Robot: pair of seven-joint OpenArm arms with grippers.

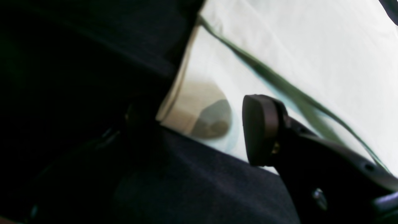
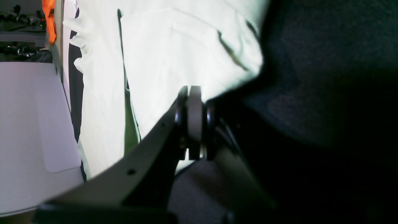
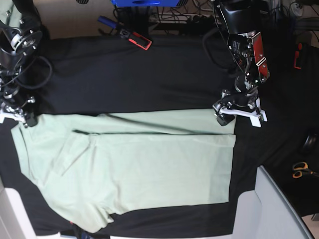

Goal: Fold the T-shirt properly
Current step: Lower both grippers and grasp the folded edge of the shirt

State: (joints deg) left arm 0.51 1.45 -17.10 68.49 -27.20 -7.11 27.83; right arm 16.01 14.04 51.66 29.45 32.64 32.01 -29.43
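Left wrist view: we see the left gripper [image 1: 199, 127] spread wide, one dark pad clear, a corner of the T-shirt between the jaws. The rest of the T-shirt [image 1: 311, 56] lies just ahead of it on the black table cloth [image 1: 202, 186], a folded edge running past the pad.

Right wrist view: the right gripper [image 2: 195, 123] is pressed together; the T-shirt [image 2: 174, 56] spreads beyond its tips, and we cannot tell if an edge is caught.

Base view: the T-shirt [image 3: 149, 164] lies flat between both grippers, one side already folded over. We judge it light, limp and prone to bunching, so we would pinch the corners and hem edges nearest each gripper.
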